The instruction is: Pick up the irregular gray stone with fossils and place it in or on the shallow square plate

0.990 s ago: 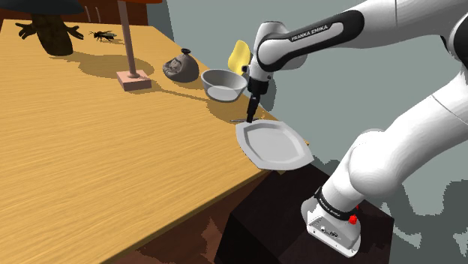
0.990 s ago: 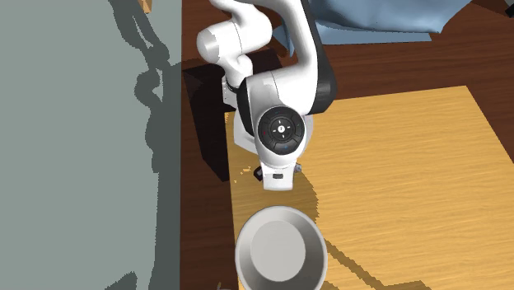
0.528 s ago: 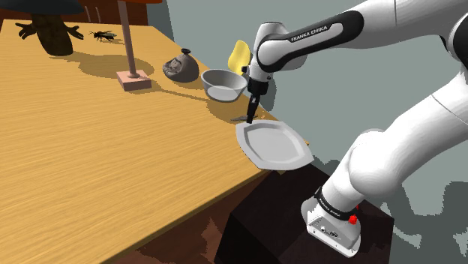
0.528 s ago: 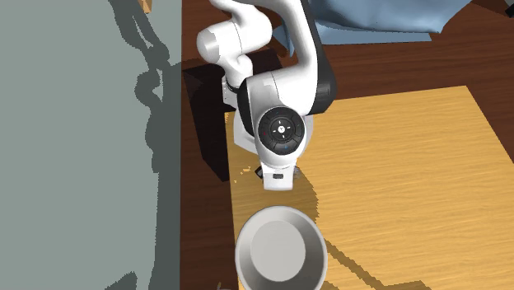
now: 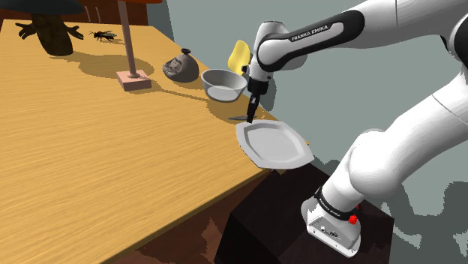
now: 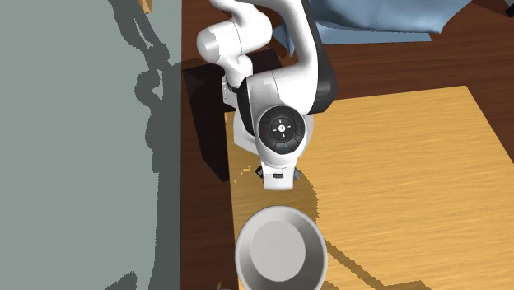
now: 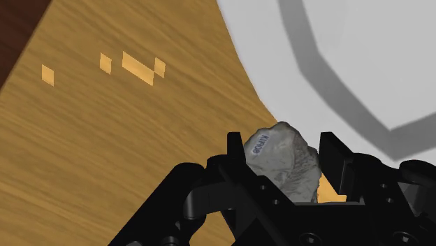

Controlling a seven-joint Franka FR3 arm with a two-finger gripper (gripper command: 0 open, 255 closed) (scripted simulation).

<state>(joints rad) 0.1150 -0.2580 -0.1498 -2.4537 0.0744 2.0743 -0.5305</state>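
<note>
Gripper (image 7: 283, 149) clenched on the stone (image 7: 285, 165): a rough grey lump with a small blue-lettered label, clasped between the two black fingers (image 7: 237, 149). In the wrist view the stone hangs over the table (image 7: 126, 140), right at the white plate's (image 7: 363, 42) edge, with plate surface just beyond it. In the shoulder view the gripper (image 5: 250, 115) points down at the plate's (image 5: 274, 145) far edge, on the side toward the bowl (image 5: 223, 84); can't tell if the tips touch the rim. The plate sits at the table's (image 5: 112, 165) corner near the stand (image 5: 300, 232), overhanging a bit. Grey bowl just behind, a yellow thing (image 5: 239, 54) past it, a dark sack-like lump (image 5: 181, 67) beside the bowl, then a pink-based post (image 5: 132, 75), and a black insect (image 5: 103, 34) at the far end. The second exterior view looks down on the wrist (image 6: 282, 130), with the bowl (image 6: 280, 251) below it and blue cloth (image 6: 371, 21) at the top.
</note>
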